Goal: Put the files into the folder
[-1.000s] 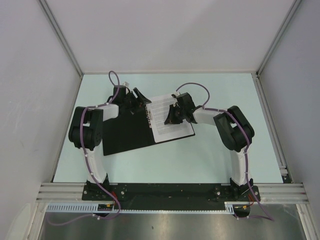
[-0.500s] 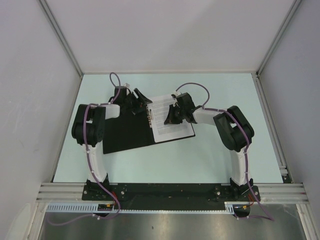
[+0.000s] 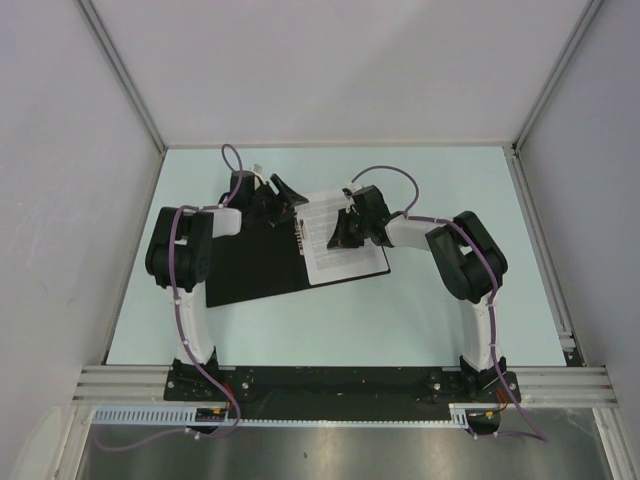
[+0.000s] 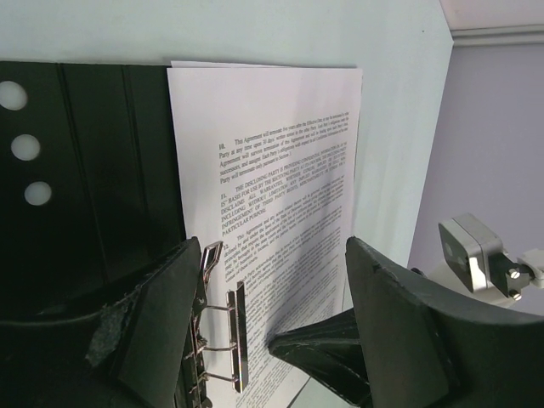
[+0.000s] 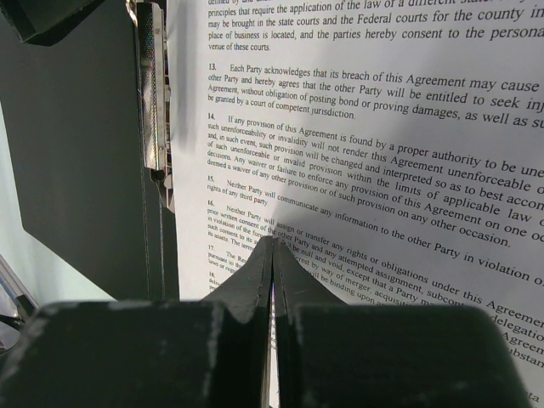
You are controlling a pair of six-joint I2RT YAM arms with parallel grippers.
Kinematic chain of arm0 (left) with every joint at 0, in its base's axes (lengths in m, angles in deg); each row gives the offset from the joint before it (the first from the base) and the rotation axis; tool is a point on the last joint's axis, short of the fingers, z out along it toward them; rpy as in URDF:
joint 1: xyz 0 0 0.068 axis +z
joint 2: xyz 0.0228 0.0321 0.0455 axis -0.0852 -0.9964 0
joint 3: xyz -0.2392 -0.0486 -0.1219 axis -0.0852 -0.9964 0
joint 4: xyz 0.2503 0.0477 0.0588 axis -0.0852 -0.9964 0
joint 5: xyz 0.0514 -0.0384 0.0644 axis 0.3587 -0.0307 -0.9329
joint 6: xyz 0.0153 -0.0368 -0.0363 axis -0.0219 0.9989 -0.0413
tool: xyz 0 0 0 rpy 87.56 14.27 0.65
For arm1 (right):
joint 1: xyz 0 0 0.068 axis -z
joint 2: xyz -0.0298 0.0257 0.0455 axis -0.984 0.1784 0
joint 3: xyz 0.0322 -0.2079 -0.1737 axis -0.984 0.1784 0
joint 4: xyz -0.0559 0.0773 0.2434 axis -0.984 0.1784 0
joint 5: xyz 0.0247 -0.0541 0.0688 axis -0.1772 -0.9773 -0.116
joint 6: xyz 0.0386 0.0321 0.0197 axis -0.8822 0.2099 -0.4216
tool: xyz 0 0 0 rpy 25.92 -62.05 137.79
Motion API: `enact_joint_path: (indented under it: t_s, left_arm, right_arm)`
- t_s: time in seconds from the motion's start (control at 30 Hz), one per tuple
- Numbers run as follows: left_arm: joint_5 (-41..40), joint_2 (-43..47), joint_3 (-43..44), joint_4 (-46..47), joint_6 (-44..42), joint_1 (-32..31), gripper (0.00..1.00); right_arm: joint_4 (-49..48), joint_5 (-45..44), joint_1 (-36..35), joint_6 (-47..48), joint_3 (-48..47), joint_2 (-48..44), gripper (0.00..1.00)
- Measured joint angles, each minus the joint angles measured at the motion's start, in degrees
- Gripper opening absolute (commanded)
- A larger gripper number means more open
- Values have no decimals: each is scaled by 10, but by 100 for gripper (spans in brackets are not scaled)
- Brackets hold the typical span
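We see the red folder's black inside (image 3: 250,270) lying open on the tabletop (image 3: 440,310), with the printed files (image 3: 335,262) on its right half. The right fingers (image 5: 255,276) are pressed together, tips seemingly touching the top sheet. The left fingers (image 4: 153,314) stand spread, the metal clip (image 4: 238,340) between them.

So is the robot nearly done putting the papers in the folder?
About halfway. Done: the flat folder, black inside, lies open, and a white printed paper sheet lies on its right half beside the metal clip. In hand: the shut right gripper seems to press the sheet down, while the open left gripper straddles the clip. Left: clipping the sheet and closing the folder.
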Motion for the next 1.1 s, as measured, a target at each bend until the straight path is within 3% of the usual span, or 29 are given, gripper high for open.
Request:
enact_joint_path:
  t_s: [0.37, 0.6, 0.77, 0.93, 1.0, 1.1]
  left_arm:
    - [18, 1, -3, 29, 14, -2, 74]
    - [21, 34, -52, 46, 24, -15, 74]
    - [20, 100, -124, 60, 26, -37, 77]
    - [-16, 205, -161, 0, -7, -43, 83]
    - [-43, 248, -163, -34, -23, -40, 84]
    - [-94, 302, -162, -83, -44, -39, 84]
  right_arm:
    - [-2, 1, 0, 0, 0, 1, 0]
    - [-7, 5, 0, -3, -1, 4, 0]
    - [-11, 7, 0, -7, -1, 5, 0]
    - [-12, 7, 0, -15, -1, 5, 0]
    - [-11, 7, 0, -21, -1, 5, 4]
    - [-4, 7, -1, -38, -1, 1, 25]
